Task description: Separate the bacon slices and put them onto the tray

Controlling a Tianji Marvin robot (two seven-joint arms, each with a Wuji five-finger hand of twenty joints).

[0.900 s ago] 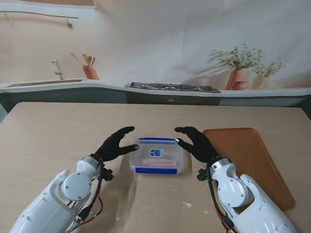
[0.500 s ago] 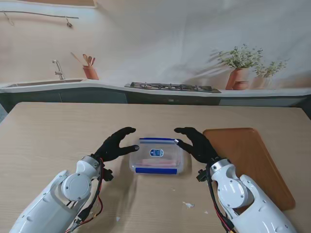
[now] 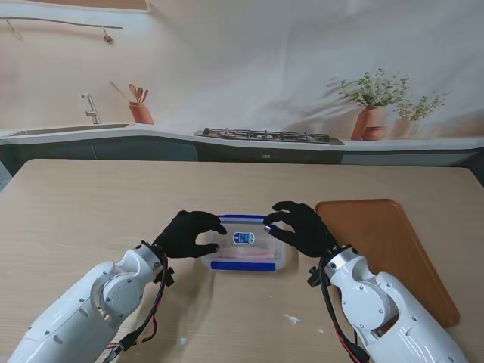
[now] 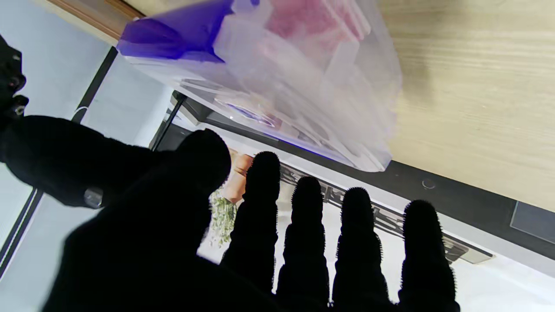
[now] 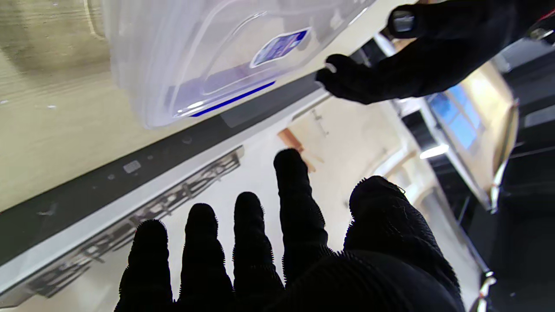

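A clear plastic container [image 3: 243,248] with blue clips sits on the table in front of me, with pink bacon [image 3: 240,255] showing through its wall. The left hand [image 3: 189,234] hovers over its left end, fingers curled toward the lid. At its far right corner is the right hand [image 3: 299,228], fingertips by the rim. In the left wrist view the container [image 4: 303,73] and bacon [image 4: 312,17] lie beyond the spread fingers of the left hand [image 4: 243,242]. The right wrist view shows the container [image 5: 195,56] apart from the right hand [image 5: 282,260]. The wooden tray [image 3: 386,249] lies to the right.
Small white scraps [image 3: 293,319] lie on the table nearer to me than the container. Wooden table [image 3: 91,204] stretches left and far. Behind its far edge is a printed kitchen backdrop.
Both hands have moved inward from either side of the container. Their fingers now reach over its left end and far right corner. The container has not moved.
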